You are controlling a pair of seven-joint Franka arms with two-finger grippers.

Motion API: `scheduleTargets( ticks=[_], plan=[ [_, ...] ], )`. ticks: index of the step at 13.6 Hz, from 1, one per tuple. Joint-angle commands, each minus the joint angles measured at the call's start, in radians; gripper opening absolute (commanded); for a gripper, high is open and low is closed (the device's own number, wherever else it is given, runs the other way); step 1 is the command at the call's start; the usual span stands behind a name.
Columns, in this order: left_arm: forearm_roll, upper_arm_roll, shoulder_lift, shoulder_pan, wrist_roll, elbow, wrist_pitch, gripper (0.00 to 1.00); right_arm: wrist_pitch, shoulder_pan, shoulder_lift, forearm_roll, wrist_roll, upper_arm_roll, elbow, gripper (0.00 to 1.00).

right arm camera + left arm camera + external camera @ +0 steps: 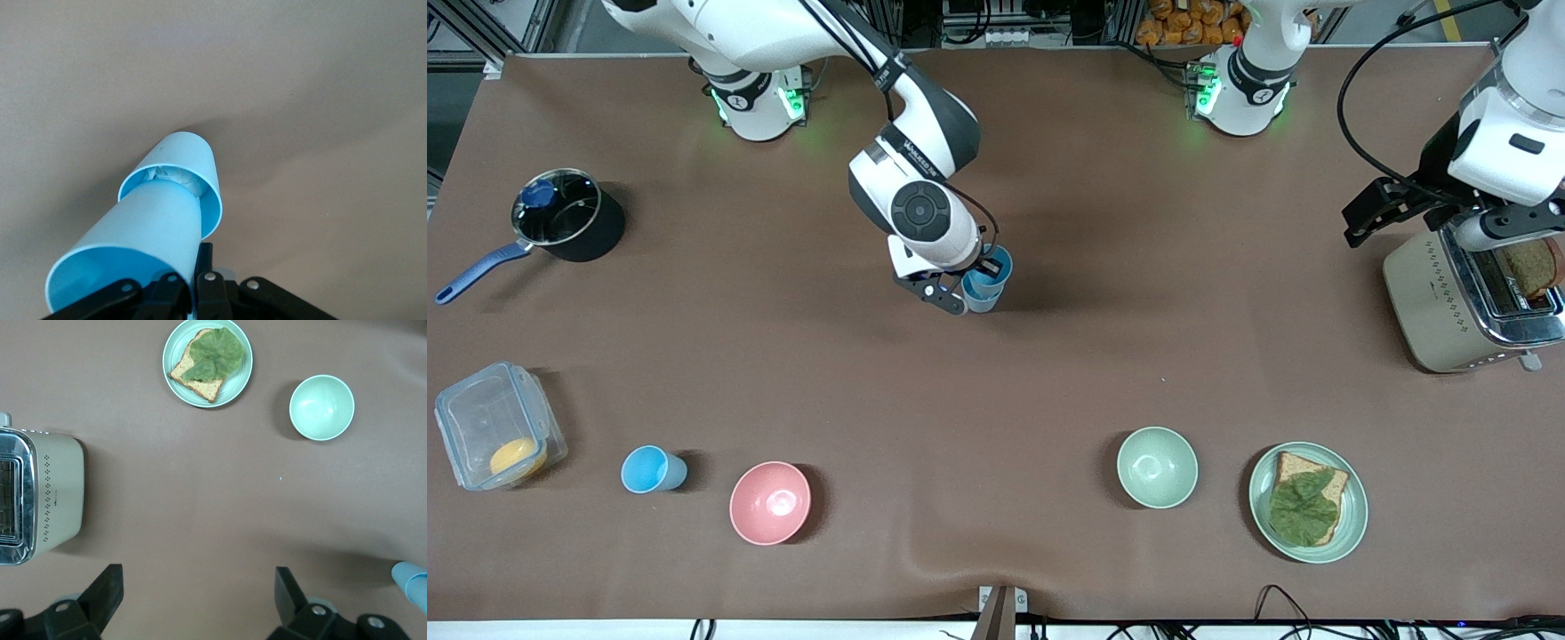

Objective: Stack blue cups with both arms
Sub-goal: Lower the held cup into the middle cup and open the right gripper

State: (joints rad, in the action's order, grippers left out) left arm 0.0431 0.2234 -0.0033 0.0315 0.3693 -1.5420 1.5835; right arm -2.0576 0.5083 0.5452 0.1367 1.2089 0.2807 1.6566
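Front view: your right end effector (971, 286) grips a blue cup (980, 293) nested into another blue cup (996, 263) mid-table; a third blue cup (653, 469) stands well apart beside the pink bowl (770, 502).

Left wrist view: your left end effector (197, 603) hangs open near the toaster (41, 497).

Right wrist view: the held cup (130, 257) sits in the lower cup (190, 172).

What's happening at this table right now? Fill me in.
The right end effector, mid-table, is shut on a blue cup, putting it into a second cup standing there. A third blue cup waits near the pink bowl. The left end effector hangs open by the toaster, waiting.
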Motion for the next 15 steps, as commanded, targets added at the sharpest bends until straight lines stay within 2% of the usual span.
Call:
scheduleTargets(
  ticks=[1, 9, 10, 11, 12, 15],
  plan=[
    [-0.026, -0.013, -0.012, 0.025, -0.070, -0.003, -0.034, 1.00, 0.016, 0.004, 0.007, -0.002, 0.020, -0.012, -0.020, 0.00],
    [-0.016, -0.006, -0.007, 0.004, -0.043, 0.003, -0.034, 1.00, 0.037, -0.007, 0.002, -0.017, 0.012, -0.028, -0.021, 0.00],
    [-0.012, -0.004, -0.009, 0.004, -0.040, 0.003, -0.034, 1.00, 0.039, -0.008, 0.001, -0.029, 0.009, -0.028, -0.023, 0.16],
    [-0.012, -0.004, -0.009, 0.004, -0.041, 0.003, -0.034, 1.00, 0.056, -0.016, -0.001, -0.028, 0.018, -0.028, -0.026, 0.87],
    [-0.012, -0.004, -0.007, 0.004, -0.041, 0.003, -0.034, 1.00, 0.076, -0.022, -0.007, -0.032, 0.011, -0.029, -0.027, 1.00],
    [-0.011, -0.012, -0.006, 0.011, -0.058, 0.008, -0.040, 1.00, 0.175, -0.077, -0.074, -0.045, -0.070, -0.028, -0.046, 1.00]
  ],
)
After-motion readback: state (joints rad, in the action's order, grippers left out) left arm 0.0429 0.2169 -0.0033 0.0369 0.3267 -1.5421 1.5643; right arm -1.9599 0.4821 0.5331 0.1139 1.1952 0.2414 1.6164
